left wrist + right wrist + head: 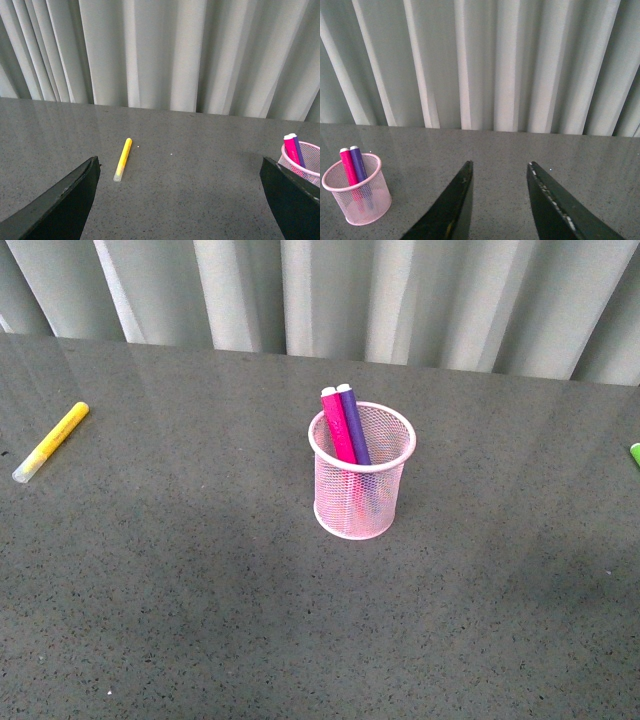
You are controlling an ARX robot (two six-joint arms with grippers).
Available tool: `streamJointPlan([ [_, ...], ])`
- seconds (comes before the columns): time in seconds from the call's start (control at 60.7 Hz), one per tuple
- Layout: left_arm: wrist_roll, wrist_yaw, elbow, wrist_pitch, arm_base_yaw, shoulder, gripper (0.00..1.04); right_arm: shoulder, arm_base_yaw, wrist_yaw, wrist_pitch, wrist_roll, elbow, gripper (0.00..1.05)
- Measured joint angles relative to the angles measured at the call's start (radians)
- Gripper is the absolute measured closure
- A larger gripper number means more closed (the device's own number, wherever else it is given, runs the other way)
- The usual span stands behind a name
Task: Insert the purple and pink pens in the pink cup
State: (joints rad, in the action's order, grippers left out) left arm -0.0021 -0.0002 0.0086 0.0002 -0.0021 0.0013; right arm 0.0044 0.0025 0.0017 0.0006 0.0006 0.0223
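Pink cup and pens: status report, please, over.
Left gripper open, empty. Right gripper open, empty. Pink pen and purple pen standing in the pink cup. Nothing in the way; yellow marker lies apart.

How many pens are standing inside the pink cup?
2: the pink pen and the purple pen, side by side, leaning against the back rim of the pink cup.

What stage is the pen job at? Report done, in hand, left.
Done: the pink pen and purple pen stand side by side inside the pink cup. In hand: nothing; the left gripper and right gripper are open and empty. Left: nothing visible.
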Motion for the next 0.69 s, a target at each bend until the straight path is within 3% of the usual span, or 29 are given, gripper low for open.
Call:
streamJointPlan([
  [0.346,0.000,0.000,0.000,0.000,0.000,0.000,0.07,0.000,0.000,0.000,0.000,0.000,0.000,0.07],
  [0.692,0.000,0.000,0.000,0.000,0.000,0.000,0.07,0.000,0.000,0.000,0.000,0.000,0.000,0.07],
])
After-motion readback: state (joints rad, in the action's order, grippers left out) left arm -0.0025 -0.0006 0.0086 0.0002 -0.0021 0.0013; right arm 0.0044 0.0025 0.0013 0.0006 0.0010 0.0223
